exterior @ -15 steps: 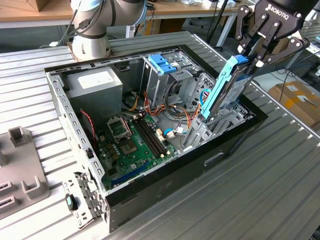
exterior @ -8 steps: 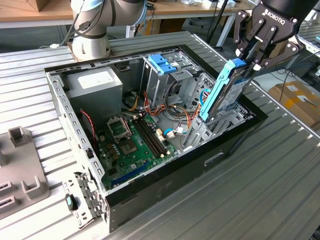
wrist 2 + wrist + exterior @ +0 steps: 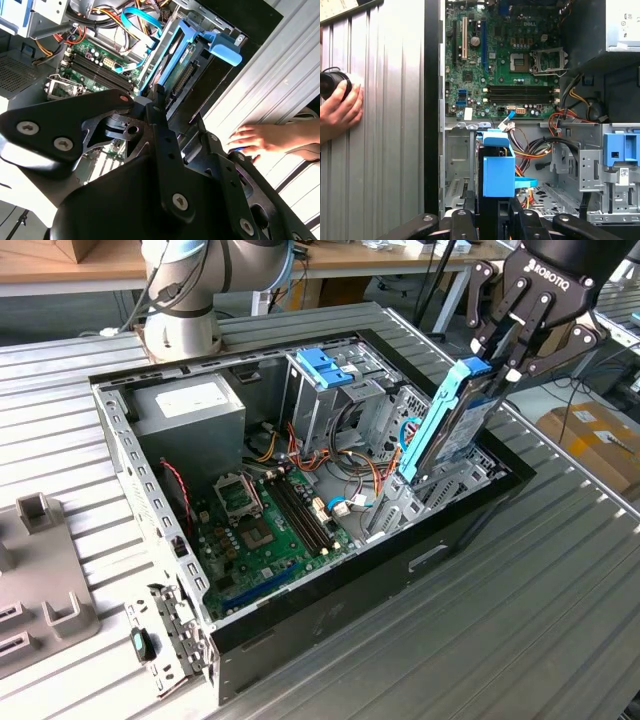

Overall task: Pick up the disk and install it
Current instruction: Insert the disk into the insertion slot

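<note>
The disk [image 3: 447, 430], a silver-grey drive framed in light-blue rails, stands tilted on edge over the drive bay at the exterior view's right end of the open computer case [image 3: 150, 495]. Its lower end is down inside the case. My gripper [image 3: 502, 362] is shut on the disk's upper end. In the second wrist view the disk [image 3: 182, 62] stretches away from the black fingers [image 3: 159, 107] toward the case floor. In the first wrist view the blue carrier [image 3: 498, 170] sits just beyond my gripper [image 3: 492, 216], above the bay.
A tall metal cage with a blue bracket [image 3: 325, 365] stands beside the bay, with orange and blue cables [image 3: 385, 475] between them. The motherboard [image 3: 265, 525] and grey power supply [image 3: 190, 405] fill the case's other end. A person's hand [image 3: 262, 140] rests on the table beside the case.
</note>
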{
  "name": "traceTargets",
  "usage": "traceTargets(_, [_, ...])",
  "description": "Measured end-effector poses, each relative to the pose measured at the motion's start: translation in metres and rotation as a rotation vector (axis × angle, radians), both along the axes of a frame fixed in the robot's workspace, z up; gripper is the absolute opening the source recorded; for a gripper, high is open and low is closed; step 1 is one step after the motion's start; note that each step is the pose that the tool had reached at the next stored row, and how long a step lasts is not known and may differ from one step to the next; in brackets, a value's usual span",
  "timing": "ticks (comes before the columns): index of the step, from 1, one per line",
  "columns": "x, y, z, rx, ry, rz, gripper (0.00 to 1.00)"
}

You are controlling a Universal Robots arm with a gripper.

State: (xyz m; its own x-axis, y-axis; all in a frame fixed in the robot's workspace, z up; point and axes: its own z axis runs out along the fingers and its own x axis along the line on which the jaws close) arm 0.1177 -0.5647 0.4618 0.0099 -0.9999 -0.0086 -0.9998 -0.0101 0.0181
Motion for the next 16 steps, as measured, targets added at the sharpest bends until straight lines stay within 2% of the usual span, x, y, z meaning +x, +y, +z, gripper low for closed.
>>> traceTargets(10, [-0.0004,0.0,-0.0004,0.0,0.0,0.0,0.35])
traceTargets(16, [-0.0005,0.0,-0.0046,-0.0001,0.0,0.0,0.35])
